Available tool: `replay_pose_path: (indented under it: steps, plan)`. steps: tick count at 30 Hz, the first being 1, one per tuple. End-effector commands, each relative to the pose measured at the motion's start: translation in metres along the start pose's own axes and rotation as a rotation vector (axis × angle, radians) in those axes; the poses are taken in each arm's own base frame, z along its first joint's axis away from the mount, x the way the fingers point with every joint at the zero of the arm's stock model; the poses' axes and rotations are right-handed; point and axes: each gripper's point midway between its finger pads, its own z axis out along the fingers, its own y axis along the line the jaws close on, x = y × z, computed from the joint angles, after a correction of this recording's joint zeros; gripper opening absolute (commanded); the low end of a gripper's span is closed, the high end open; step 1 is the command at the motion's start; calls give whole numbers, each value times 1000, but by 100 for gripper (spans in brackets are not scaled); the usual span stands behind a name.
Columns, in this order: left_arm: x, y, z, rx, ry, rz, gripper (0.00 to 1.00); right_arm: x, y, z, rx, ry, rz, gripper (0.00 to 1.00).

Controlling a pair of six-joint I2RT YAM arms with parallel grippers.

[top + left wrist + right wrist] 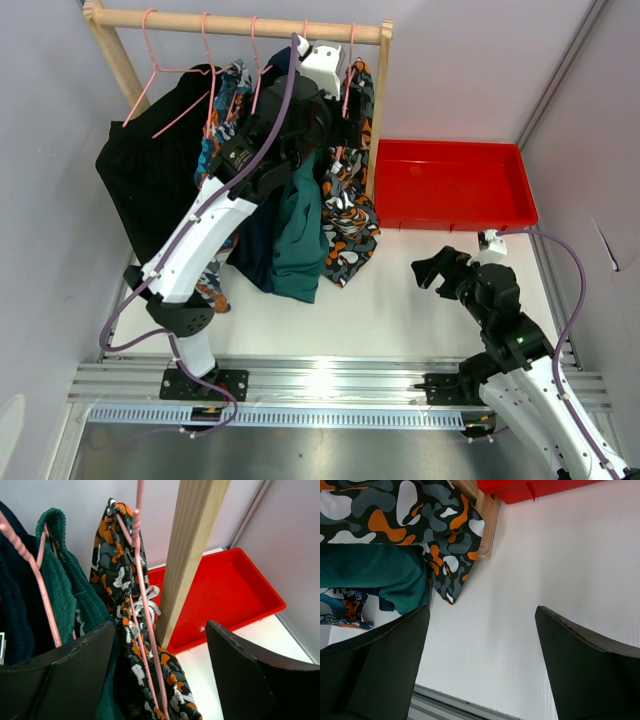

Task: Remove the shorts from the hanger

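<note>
Several pairs of shorts hang on pink hangers from the wooden rail (240, 22): black (150, 170), blue-orange patterned (222, 120), navy (255, 250), teal (300, 240) and black-orange-white (350, 220). My left gripper (159, 625) is raised to the rail's right end, open. The black-orange-white shorts (112, 565) and their pink hanger (145, 600) pass between its fingers, closer to the left finger; the right finger is apart from them. Teal shorts (65, 595) hang just left. My right gripper (432, 272) hovers low over the table, open and holding nothing (482, 611).
A red tray (455, 180) lies at the back right, just right of the rack's right wooden post (190, 555). White walls close in on both sides. A metal rail (330, 385) carrying the arm bases runs along the near edge.
</note>
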Motion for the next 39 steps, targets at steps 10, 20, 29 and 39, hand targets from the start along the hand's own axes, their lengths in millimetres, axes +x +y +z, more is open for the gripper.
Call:
replay_pose_path:
  steps: [10, 20, 29, 39]
  plan:
    - [29, 15, 34, -110, 40, 55, 50, -12, 5, -2, -8, -31, -15, 93]
    - [-14, 37, 15, -168, -43, 79, 0, -8, 3, 1, 0, -20, -14, 93]
    - [-99, 62, -90, -176, -241, 72, 0, -14, 11, 8, -29, -35, -13, 93]
    - [-41, 66, -150, -61, -25, 95, 0, -46, 61, 2, -236, -97, -86, 95]
